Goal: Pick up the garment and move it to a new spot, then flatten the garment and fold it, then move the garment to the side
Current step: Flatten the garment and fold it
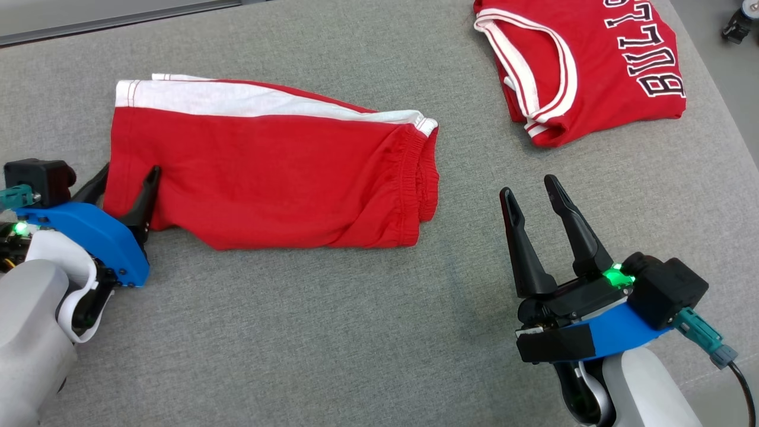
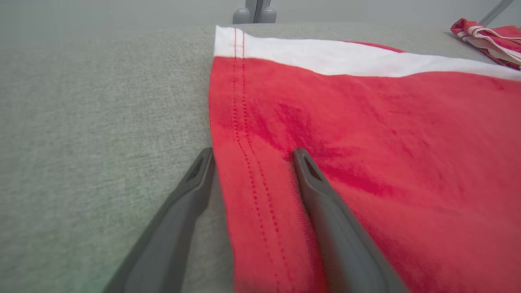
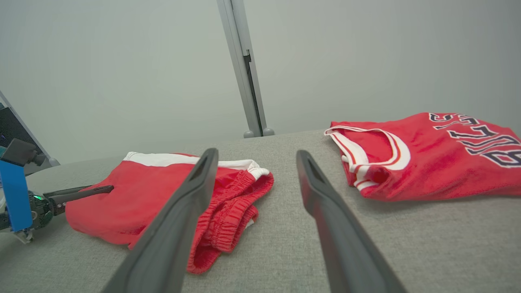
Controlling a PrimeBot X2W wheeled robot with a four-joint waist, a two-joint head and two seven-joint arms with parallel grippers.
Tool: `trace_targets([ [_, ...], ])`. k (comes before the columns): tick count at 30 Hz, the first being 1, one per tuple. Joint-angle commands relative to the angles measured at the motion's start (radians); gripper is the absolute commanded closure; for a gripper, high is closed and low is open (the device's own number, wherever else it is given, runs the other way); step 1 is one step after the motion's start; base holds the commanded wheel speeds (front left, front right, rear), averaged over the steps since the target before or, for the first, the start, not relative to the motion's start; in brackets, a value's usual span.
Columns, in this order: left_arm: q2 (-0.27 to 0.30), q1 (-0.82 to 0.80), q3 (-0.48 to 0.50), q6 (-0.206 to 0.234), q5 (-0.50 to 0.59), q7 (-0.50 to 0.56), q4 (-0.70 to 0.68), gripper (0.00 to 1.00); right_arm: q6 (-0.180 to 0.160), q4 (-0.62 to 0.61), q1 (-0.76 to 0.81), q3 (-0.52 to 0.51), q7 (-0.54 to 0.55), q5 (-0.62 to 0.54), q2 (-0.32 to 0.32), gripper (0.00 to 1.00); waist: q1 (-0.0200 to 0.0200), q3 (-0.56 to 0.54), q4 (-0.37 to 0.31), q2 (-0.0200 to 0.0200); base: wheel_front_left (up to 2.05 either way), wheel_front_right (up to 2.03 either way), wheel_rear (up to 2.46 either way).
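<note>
The garment, a pair of red shorts with a white side stripe, lies folded on the grey table, waistband to the right. My left gripper is open at its left hem. In the left wrist view one finger rests on the table beside the hem and the other finger lies over the red cloth, so the hem edge sits between them. My right gripper stands open over bare table, right of the waistband, holding nothing. The right wrist view also shows the left gripper at the shorts' far end.
A folded red jersey with white trim and lettering lies at the table's far right corner, apart from the shorts. The grey table is bare in front of both garments. A metal post stands behind the table's far edge.
</note>
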Motion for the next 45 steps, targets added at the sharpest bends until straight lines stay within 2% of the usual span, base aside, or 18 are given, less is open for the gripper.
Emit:
trace_targets([
  [1,-0.010,0.009,-0.019,0.000,-0.002,0.023,0.003,0.00,0.001,0.003,-0.007,-0.001,-0.005,0.008,0.000,0.00,0.0000,-0.001,-0.001,0.0001,0.00,0.00,0.00],
  [4,-0.018,0.012,-0.033,-0.007,-0.007,0.037,-0.025,0.00,0.001,0.000,-0.006,-0.002,-0.005,0.010,0.001,0.00,0.0000,-0.003,-0.002,0.0001,0.00,0.00,0.00],
  [5,-0.018,0.012,-0.038,-0.008,-0.006,0.042,-0.034,0.57,0.001,-0.002,-0.006,-0.004,-0.005,0.010,0.001,0.00,0.0000,-0.004,-0.001,0.0001,0.00,0.00,0.00],
  [6,-0.015,0.011,-0.043,-0.008,-0.004,0.045,-0.039,0.91,0.001,-0.004,-0.006,-0.006,-0.005,0.010,0.000,0.00,0.0000,-0.004,0.000,0.0001,0.00,0.00,0.00],
  [7,-0.012,0.010,-0.046,-0.009,-0.005,0.045,-0.044,1.00,0.001,-0.005,-0.005,-0.006,-0.005,0.009,0.001,0.00,0.0000,-0.005,0.001,0.0001,0.00,0.00,0.00],
  [17,-0.025,0.028,-0.042,-0.012,-0.006,-0.032,-0.099,1.00,0.001,0.003,0.029,-0.008,-0.005,0.017,0.000,0.00,0.0000,-0.051,0.037,0.0001,0.00,0.00,0.00],
  [22,-0.047,0.084,-0.026,0.009,-0.035,-0.075,-0.154,1.00,0.001,0.017,0.067,-0.027,-0.005,0.022,0.000,0.00,0.0000,-0.101,0.076,0.0001,0.00,0.00,0.00],
  [32,-0.031,0.239,-0.022,0.095,-0.067,-0.105,-0.319,1.00,0.001,0.032,0.151,-0.074,-0.004,0.034,0.000,0.00,0.0000,-0.175,0.158,0.0001,0.00,0.00,0.00],
  [37,-0.017,0.297,-0.020,0.136,-0.074,-0.113,-0.356,1.00,0.001,0.028,0.174,-0.082,0.003,0.035,0.000,0.00,0.0000,-0.188,0.177,0.0001,0.00,0.00,0.00],
  [39,-0.026,0.306,-0.011,0.151,-0.061,-0.122,-0.348,0.00,0.001,0.028,0.178,-0.084,0.008,0.032,0.000,0.00,0.0000,-0.192,0.183,0.0001,0.00,0.00,0.00],
  [43,-0.045,0.319,0.013,0.178,0.004,-0.135,-0.303,0.00,0.001,0.033,0.172,-0.085,0.016,0.024,0.000,0.00,0.0000,-0.204,0.189,0.0001,0.00,0.00,0.00],
  [45,-0.060,0.327,0.070,0.186,0.041,-0.139,-0.302,0.00,0.001,0.037,0.171,-0.093,0.018,0.012,0.000,0.00,0.0000,-0.212,0.194,0.0001,0.00,0.00,0.00],
])
